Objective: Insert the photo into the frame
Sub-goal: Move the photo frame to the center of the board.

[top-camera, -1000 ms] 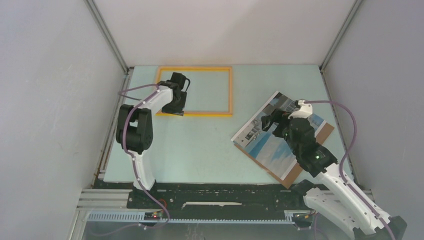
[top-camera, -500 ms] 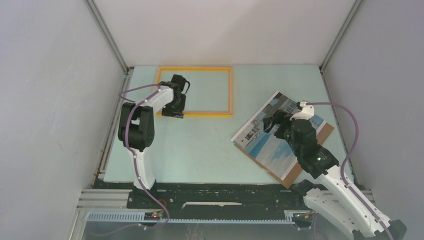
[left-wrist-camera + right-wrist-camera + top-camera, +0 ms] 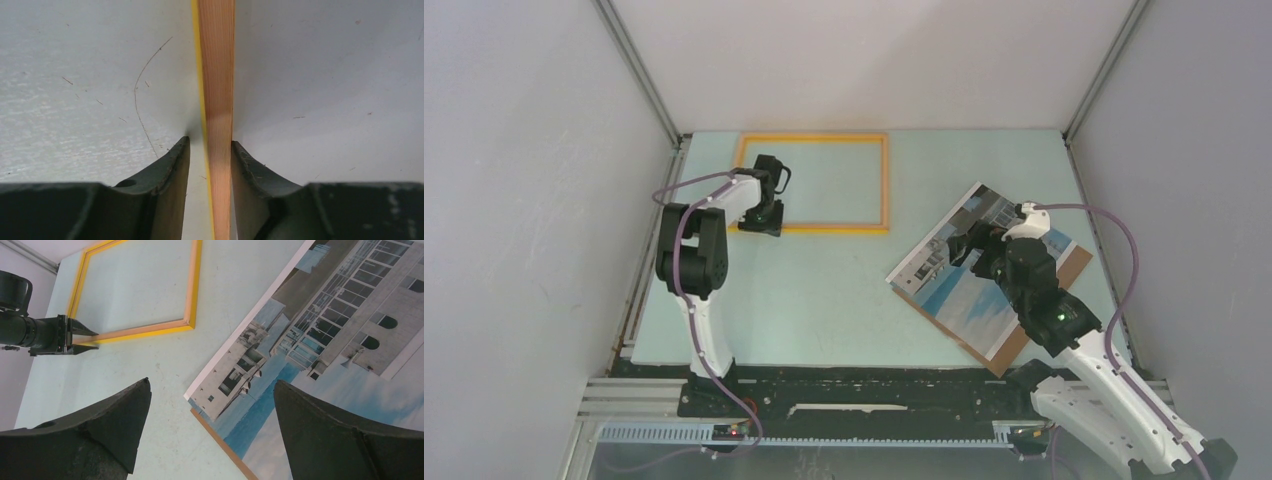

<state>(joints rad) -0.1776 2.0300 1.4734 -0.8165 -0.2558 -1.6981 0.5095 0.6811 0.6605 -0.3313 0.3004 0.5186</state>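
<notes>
What matters most to us is that the photo (image 3: 939, 278) lies well apart from the frame (image 3: 834, 229), to the frame's right and nearer the arm bases. It rests flat and face up on a brown board (image 3: 1079, 262), its edges at a slant to the frame's rails. The frame lies flat on the bench (image 3: 824, 310) with its long side running left to right. The right claw (image 3: 212, 382) hangs directly over the photo, spread wide and holding nothing. We judge this arm the one to lift the photo, carry it leftward and farther out to the frame, and turn it square to the rails. The left claw (image 3: 210, 142) sits astride the frame's near rail by the frame's left corner. One finger touches the wood and a sliver of gap shows at the other, so as far as we can see it is not clamped.
</notes>
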